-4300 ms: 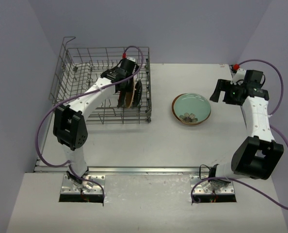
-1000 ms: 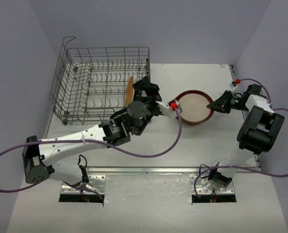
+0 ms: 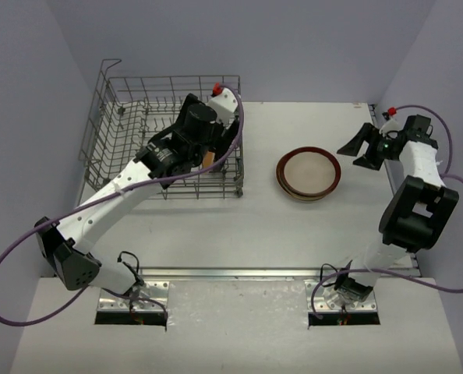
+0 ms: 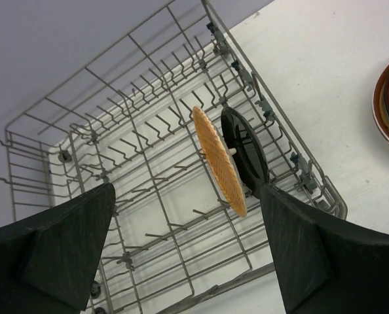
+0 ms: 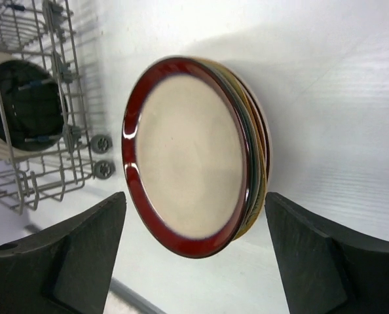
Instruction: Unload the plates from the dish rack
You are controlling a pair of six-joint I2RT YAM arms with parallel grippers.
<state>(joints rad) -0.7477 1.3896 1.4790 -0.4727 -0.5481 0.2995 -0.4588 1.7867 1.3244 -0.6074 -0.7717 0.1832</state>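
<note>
Left gripper [image 4: 188, 245], jaws apart, hangs over grey wire dish rack [image 4: 273, 124]; round orange-brown ceramic plate [image 4: 219, 160] stands on edge dead ahead. Right gripper [image 5: 194, 255] apart too, farther off

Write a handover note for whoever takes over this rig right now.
Left fingers: open above the rack, holding nothing.
Right fingers: open, to the right of the stack, holding nothing.
Done: plates stacked on the table, red-rimmed plate on top.
Left to do: the orange plate and black plate stand side by side in the rack; move both to the stack.
</note>
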